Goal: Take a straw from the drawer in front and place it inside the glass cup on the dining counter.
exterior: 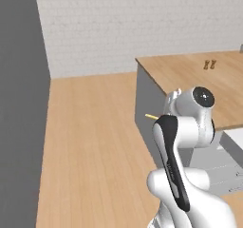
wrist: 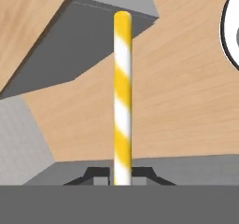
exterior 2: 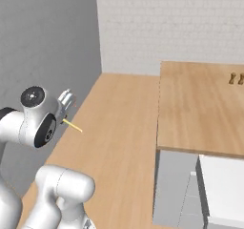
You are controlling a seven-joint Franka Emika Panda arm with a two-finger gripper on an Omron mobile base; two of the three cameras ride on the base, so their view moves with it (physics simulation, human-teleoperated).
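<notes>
- Claw (wrist: 122,178) pinches the straw (wrist: 122,97) at its lower end; fingers (wrist: 100,175) pressed against it from both sides.
- Straw is yellow-and-white striped in the hand view, running straight away from the claw.
- In the left base view, the straw tip (exterior: 152,116) pokes out left of the arm's wrist, in the air above the wooden floor (exterior: 90,146).
- In the right base view, the straw (exterior 2: 72,125) sticks out from the hand, slanting down to the right, well apart from the dining worktop (exterior 2: 200,104).
- Open drawer (exterior 2: 221,185), white inside, shows at the worktop's near edge.
- Two small brown items (exterior: 210,64) lie far back on the worktop; too small to identify.
</notes>
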